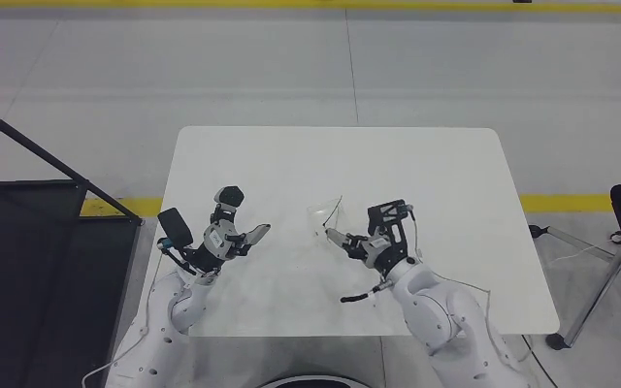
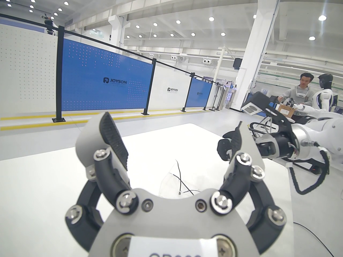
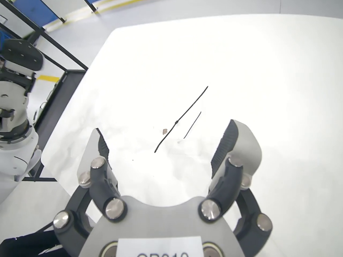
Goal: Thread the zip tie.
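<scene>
1. Top view: the zip tie (image 1: 333, 209) lies on the white table (image 1: 437, 194), near its middle and towards the near side, between the two tools. The left tool (image 1: 247, 215) is spread open and holds nothing. The right tool (image 1: 342, 236) sits just beside the tie, also with nothing in it. The tie is well away from every table edge, and there is bare surface on all sides for both arms to swing in.

2. Left wrist view: the left tool (image 2: 176, 145) is wide open and empty, with the zip tie (image 2: 179, 173) ahead of it on the table (image 2: 53, 188). Part of the strap seems to arc up off the surface. The right tool (image 2: 226, 148) faces in from the right side, so the two could crowd each other over the tie.

3. Right wrist view: the right tool (image 3: 164, 128) is wide open and empty. The zip tie (image 3: 188, 108) shows as a thin black line on the table (image 3: 241, 54) ahead of the fingers, with a small block, probably the head, partway along. It looks very light, thin, springy and slick, and likely to skate or flick away if nudged. I would pinch it beside the head with one tool and near the tail tip with the other. I cannot tell whether the strap already passes through the head.
</scene>
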`<action>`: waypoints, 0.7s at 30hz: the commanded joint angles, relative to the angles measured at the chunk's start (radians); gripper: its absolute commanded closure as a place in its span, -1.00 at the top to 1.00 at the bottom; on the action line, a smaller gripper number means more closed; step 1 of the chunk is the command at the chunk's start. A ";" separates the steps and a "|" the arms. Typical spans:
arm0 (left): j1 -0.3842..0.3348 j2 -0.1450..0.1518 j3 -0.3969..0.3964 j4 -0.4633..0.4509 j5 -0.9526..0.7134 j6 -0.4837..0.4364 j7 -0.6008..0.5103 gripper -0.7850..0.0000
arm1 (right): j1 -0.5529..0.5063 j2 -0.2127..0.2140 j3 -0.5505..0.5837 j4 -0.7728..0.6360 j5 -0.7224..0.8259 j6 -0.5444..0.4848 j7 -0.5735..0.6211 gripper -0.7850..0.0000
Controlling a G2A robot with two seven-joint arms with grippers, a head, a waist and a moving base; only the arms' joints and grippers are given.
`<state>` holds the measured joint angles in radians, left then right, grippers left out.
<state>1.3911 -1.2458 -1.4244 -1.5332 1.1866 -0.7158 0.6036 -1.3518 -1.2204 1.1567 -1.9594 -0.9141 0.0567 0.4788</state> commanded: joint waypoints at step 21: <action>0.000 0.000 0.000 0.000 0.000 0.000 0.000 1.00 | -0.116 0.015 0.164 -0.048 0.188 -0.158 -0.122 1.00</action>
<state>1.3911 -1.2458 -1.4244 -1.5332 1.1866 -0.7158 0.6036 -1.4681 -1.2049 1.3212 -2.0071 -0.7259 -0.1014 0.3567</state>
